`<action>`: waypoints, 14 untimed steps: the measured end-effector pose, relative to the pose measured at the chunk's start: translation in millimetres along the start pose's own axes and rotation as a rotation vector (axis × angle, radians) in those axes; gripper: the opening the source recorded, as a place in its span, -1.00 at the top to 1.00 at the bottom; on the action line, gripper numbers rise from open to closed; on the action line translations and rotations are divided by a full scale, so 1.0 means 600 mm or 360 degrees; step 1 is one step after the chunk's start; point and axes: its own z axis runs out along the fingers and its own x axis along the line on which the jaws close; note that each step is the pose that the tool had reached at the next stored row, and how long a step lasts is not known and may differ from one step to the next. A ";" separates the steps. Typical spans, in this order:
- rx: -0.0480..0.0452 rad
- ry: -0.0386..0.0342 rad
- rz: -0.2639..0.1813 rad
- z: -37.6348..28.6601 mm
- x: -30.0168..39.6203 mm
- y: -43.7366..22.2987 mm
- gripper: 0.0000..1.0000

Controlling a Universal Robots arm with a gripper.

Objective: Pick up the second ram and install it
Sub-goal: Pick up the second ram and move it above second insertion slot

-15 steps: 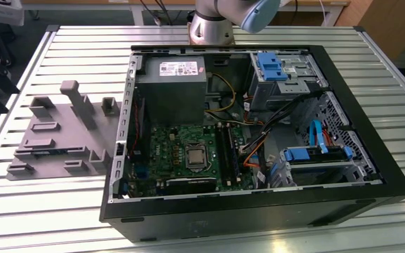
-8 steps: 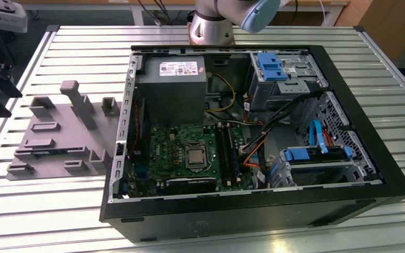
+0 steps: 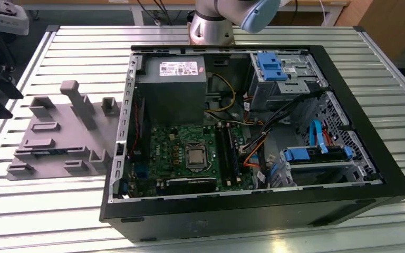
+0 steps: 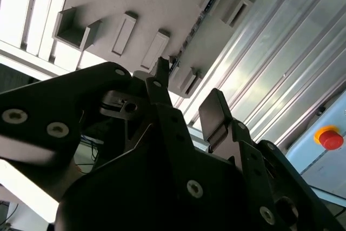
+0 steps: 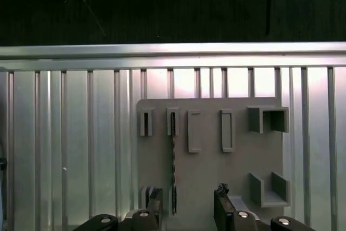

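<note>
At the far left of the exterior view the gripper [image 3: 2, 103] hangs beside the upper left corner of the tray [image 3: 61, 126], which lies flat on the slatted table [image 3: 69, 42]. In both wrist views its fingers [image 5: 224, 212] are spread wide with nothing between them. The ram [image 5: 173, 160] stands on edge in the tray, its ends held in slots between small grey blocks. In the first wrist view it shows as a thin dark strip running toward the gap between the fingertips, nearer one finger and touching neither. In the exterior view a blue-green sliver of it shows in the tray's lower left part. Right of the tray, just beside it, the open case [image 3: 259, 211] lies on its side with the motherboard [image 3: 181, 142] facing up. The arm's base [image 3: 210, 26] stands at the top centre, behind the case.
</note>
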 end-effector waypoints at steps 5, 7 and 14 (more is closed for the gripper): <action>0.0000 0.0000 0.0000 0.015 0.000 0.000 0.00; 0.0000 0.0000 0.0000 0.021 0.000 0.000 0.00; 0.0000 0.0001 0.0001 0.042 0.001 0.000 0.00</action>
